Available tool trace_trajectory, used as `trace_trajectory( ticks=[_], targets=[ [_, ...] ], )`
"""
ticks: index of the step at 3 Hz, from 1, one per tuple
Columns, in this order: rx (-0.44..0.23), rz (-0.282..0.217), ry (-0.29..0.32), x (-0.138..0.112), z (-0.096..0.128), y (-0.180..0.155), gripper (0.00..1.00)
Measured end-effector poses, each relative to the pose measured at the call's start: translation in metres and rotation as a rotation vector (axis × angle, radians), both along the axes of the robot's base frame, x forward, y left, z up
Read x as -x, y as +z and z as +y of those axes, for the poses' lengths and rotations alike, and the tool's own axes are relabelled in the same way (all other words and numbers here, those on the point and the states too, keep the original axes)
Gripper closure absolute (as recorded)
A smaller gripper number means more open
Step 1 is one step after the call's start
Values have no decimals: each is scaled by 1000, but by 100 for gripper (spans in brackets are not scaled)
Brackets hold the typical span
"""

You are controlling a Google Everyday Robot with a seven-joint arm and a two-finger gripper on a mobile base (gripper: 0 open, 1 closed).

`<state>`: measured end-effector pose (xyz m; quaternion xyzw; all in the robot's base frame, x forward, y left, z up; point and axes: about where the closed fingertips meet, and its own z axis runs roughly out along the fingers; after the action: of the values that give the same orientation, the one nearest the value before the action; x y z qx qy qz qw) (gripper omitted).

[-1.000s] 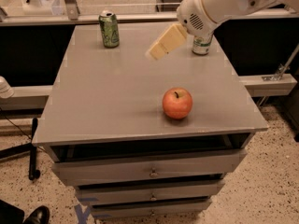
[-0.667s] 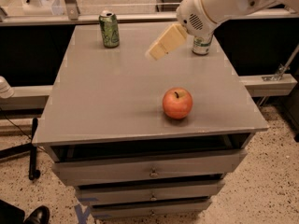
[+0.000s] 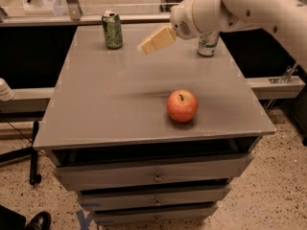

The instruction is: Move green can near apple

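Observation:
The green can (image 3: 112, 29) stands upright at the back left of the grey table top (image 3: 105, 109). The red-orange apple (image 3: 182, 105) sits toward the front right of the table. My gripper (image 3: 154, 40) hangs above the back middle of the table, pointing left toward the green can, about a can's width to its right and well behind the apple. Its cream-coloured fingers look empty.
A mostly white can with green lettering (image 3: 208, 43) stands at the back right, partly hidden behind my arm. The table is a drawer cabinet (image 3: 156, 176) with several drawers. A dark chair base (image 3: 29, 152) stands on the floor at the left.
My gripper and arm have shifted slightly left toward the green can. The cans and the apple have not moved.

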<state>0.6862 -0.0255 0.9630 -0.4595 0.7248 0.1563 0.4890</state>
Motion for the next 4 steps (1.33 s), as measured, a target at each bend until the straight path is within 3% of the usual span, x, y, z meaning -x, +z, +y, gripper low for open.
trace_trajectory(
  ticks=[2,3,4],
  targets=[
    [-129,-66,69,-96,37,-26,0],
    [-176,-67,96,-125,61,-35,0],
    [-222,-57,107,-138,87,-38,0]
  ],
)
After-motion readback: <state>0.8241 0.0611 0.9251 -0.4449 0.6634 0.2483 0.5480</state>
